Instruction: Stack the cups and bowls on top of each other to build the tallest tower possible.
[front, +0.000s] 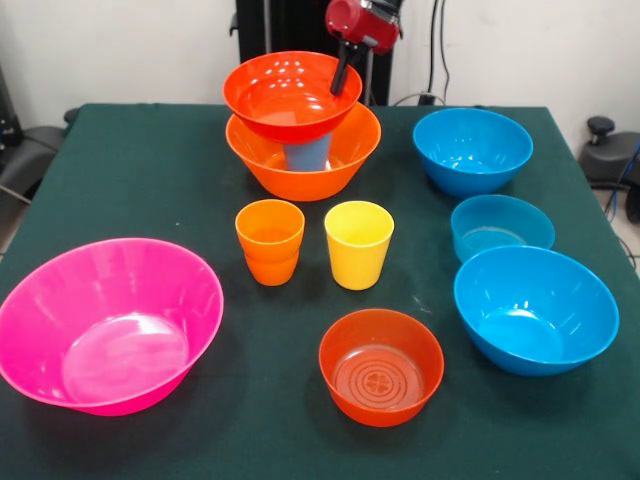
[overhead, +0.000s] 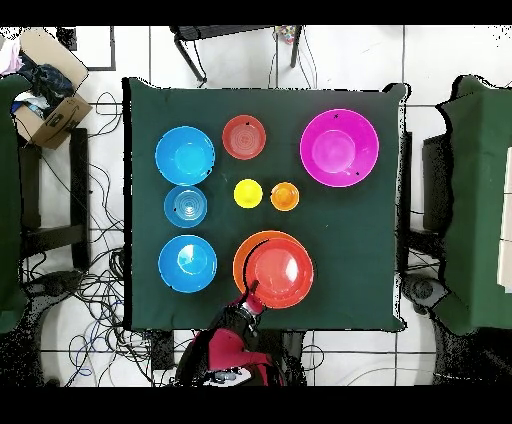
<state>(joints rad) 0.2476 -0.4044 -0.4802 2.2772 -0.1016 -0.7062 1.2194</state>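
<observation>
The gripper (front: 343, 72) pinches the rim of the glossy red-orange plastic bowl (front: 290, 95), which sits on an upright blue plastic cup (front: 308, 152) inside the big orange bowl (front: 305, 160). Light, stiff, slick plastic, I judge — the thin rim is the only real handhold, and this perch looks easily tipped.

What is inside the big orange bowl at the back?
A blue cup stands in the big orange bowl, with a red-orange bowl resting on it. The cup's top is covered.
</observation>
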